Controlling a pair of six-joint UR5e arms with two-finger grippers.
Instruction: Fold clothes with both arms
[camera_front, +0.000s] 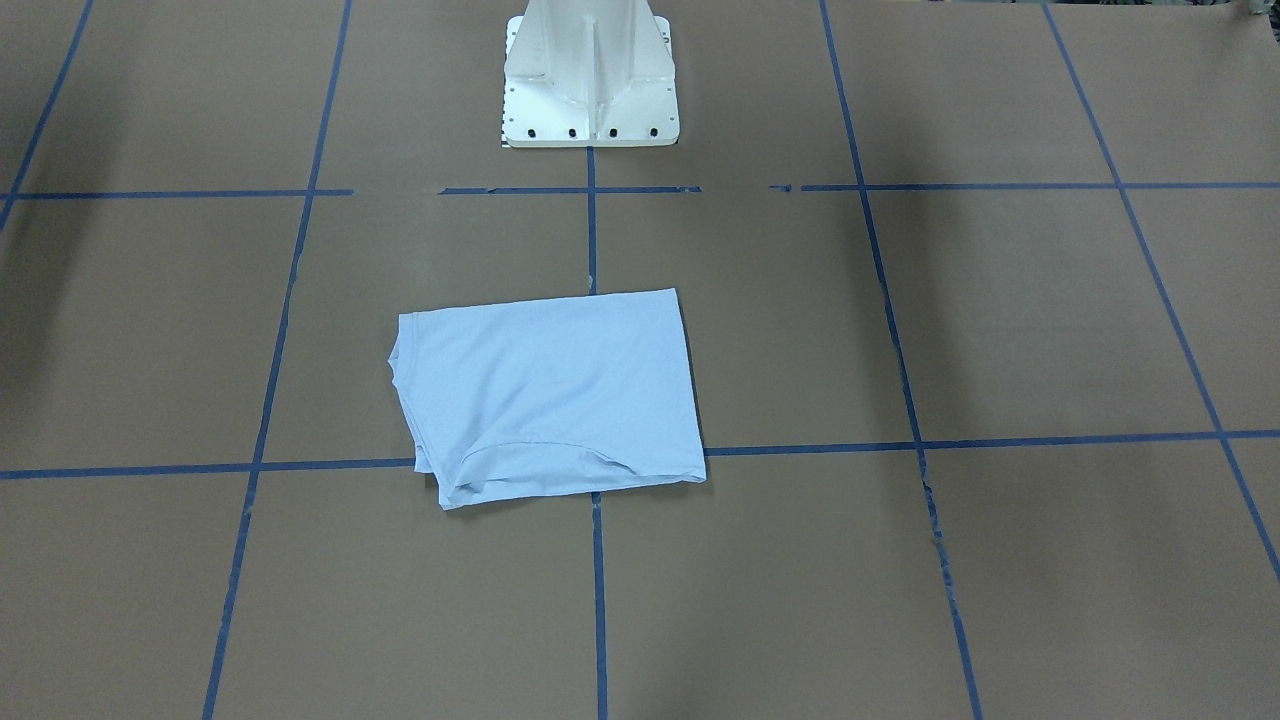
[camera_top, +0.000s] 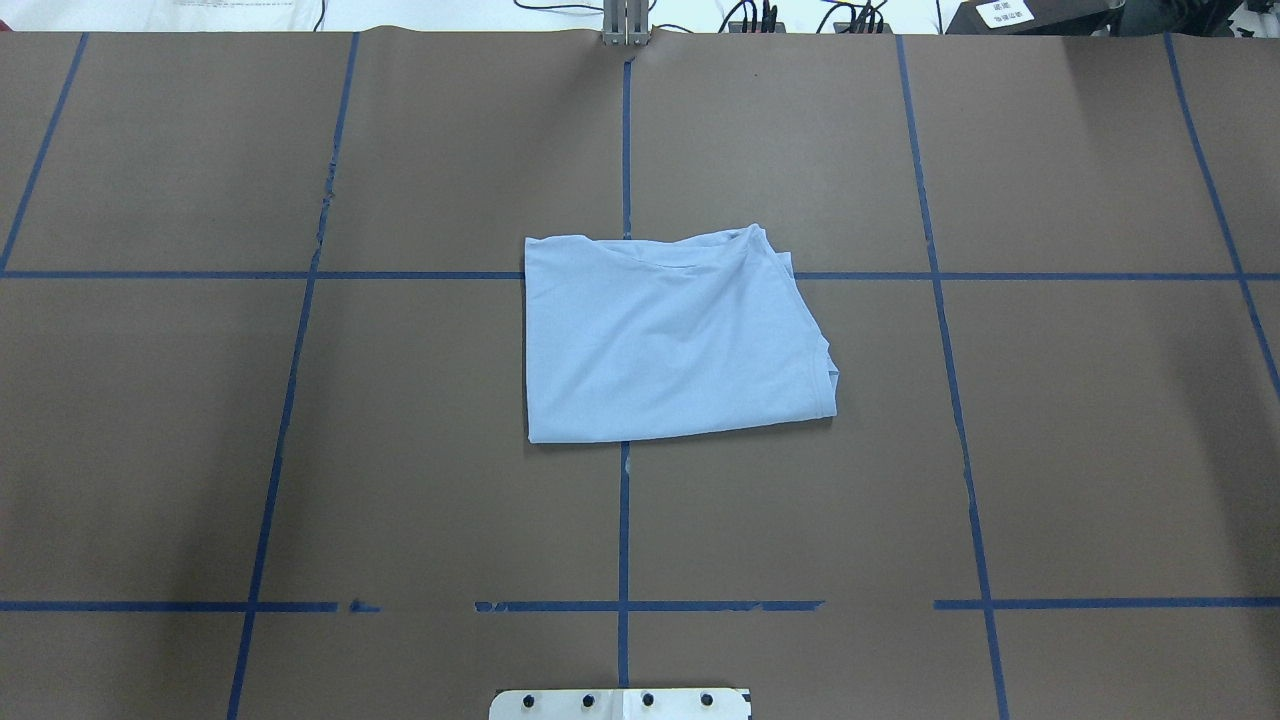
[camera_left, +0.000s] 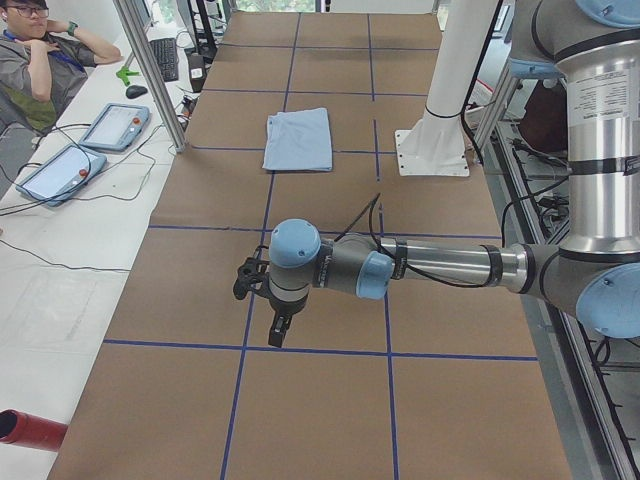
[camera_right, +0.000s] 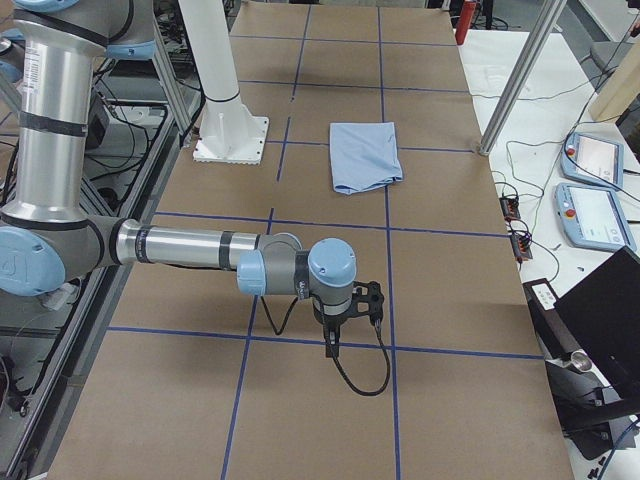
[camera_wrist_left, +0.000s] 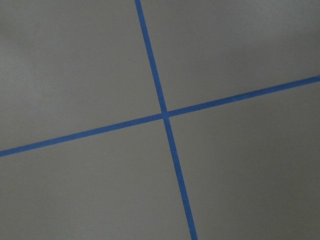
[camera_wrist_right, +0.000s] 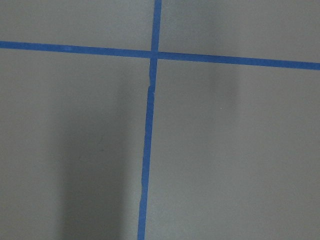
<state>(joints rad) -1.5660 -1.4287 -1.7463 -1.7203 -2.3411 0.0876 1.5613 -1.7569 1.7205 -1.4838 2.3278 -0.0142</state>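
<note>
Nearest in the front view is bare brown table, then the folded light blue shirt, flat, a little out from the white pedestal; overhead shows it out in front of the pedestal too. From the left end, the left claw points down over the table, well away from the pedestal, and from the right end the right claw does likewise. I cannot tell how wide either stands.
</note>
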